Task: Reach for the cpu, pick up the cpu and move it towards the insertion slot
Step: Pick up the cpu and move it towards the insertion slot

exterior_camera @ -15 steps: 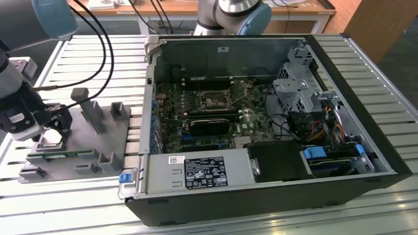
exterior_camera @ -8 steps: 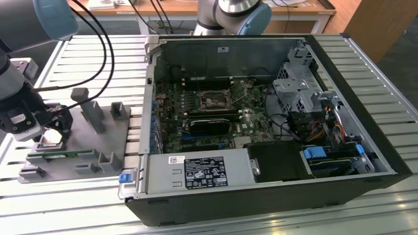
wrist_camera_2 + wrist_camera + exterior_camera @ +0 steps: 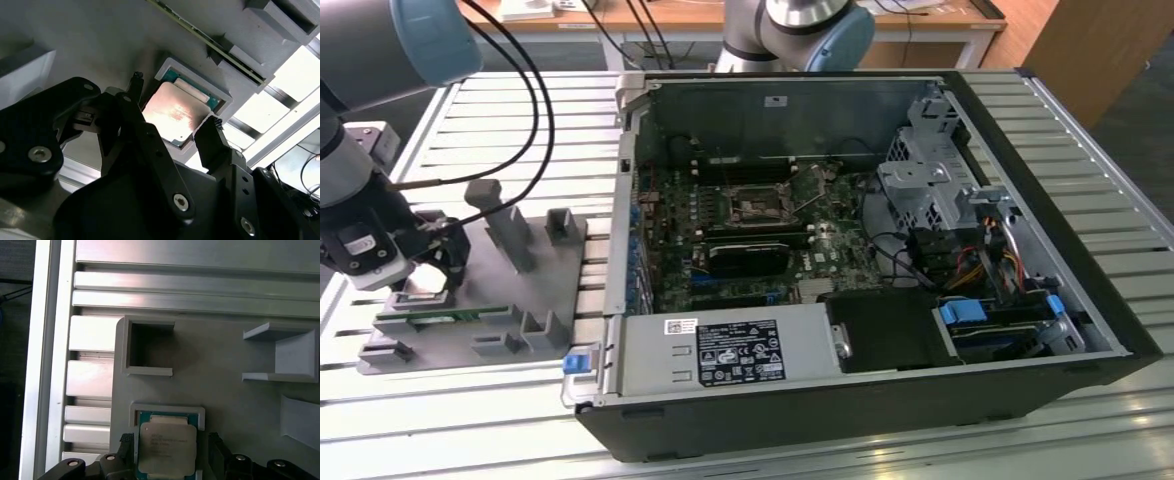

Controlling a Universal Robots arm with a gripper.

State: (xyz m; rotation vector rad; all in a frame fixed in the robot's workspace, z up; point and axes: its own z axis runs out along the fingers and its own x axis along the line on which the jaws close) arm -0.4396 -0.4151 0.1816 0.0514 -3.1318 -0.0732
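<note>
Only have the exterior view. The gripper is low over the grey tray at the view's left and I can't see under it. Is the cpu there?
Observer: Yes. In both wrist views the flat, square, silvery-topped cpu lies in its framed recess of the grey plastic tray.
Operator: Clamped on it?
Observer: No. In the second wrist view the black gripper is open, with one finger on each side of the chip and a gap visible on one side.
Operator: Anything close by?
Observer: The first wrist view shows a deep square pocket in the tray beside the cpu's recess.
</note>
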